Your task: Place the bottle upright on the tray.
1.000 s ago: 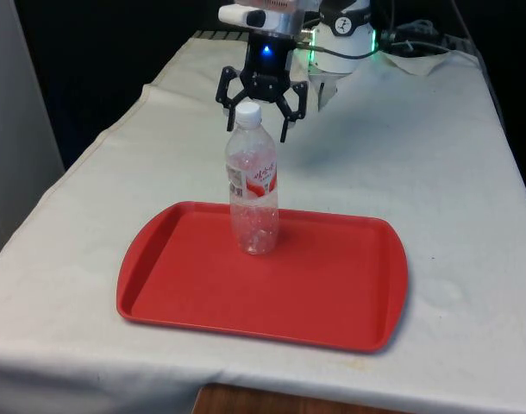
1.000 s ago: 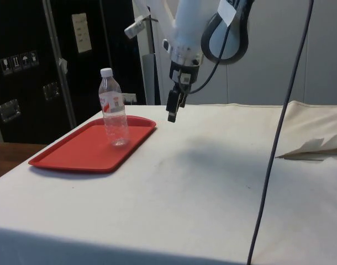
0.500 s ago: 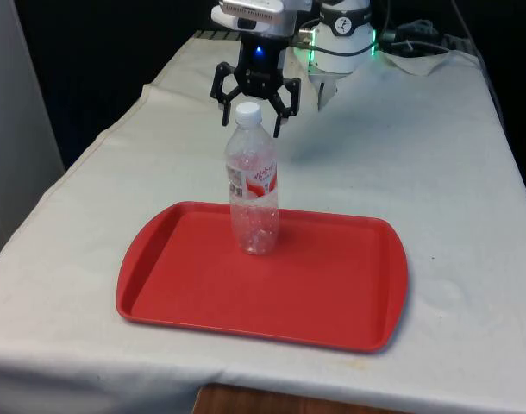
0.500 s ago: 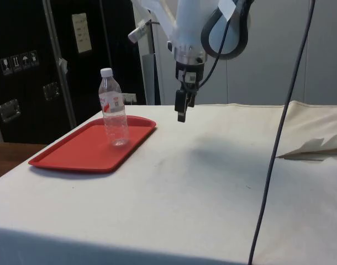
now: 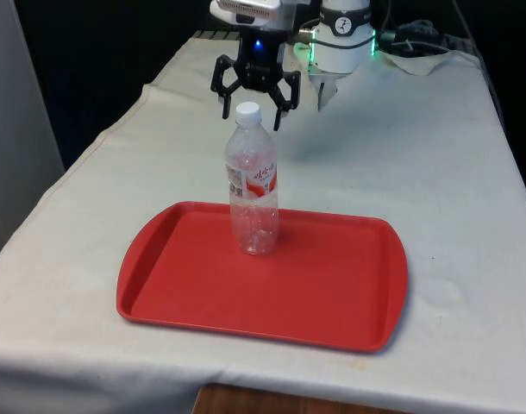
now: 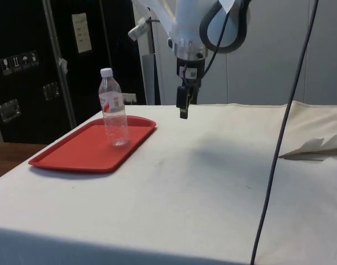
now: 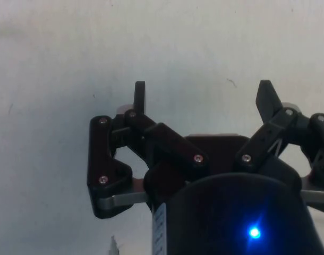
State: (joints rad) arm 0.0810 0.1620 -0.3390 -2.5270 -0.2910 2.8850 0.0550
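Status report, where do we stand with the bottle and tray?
Gripper open, off the tray. Bottle upright on red tray. Nothing in the way.

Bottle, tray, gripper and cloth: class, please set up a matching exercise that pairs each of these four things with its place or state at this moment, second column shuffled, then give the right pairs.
Things:
1. bottle
2. tray
3. gripper
4. cloth

Places or states:
A. red, lying flat on the table
B. open, raised above the table beyond the tray
C. white, covering the table
D. upright on the tray, white cap on

Pairs: 1-D, 2-A, 3-B, 4-C
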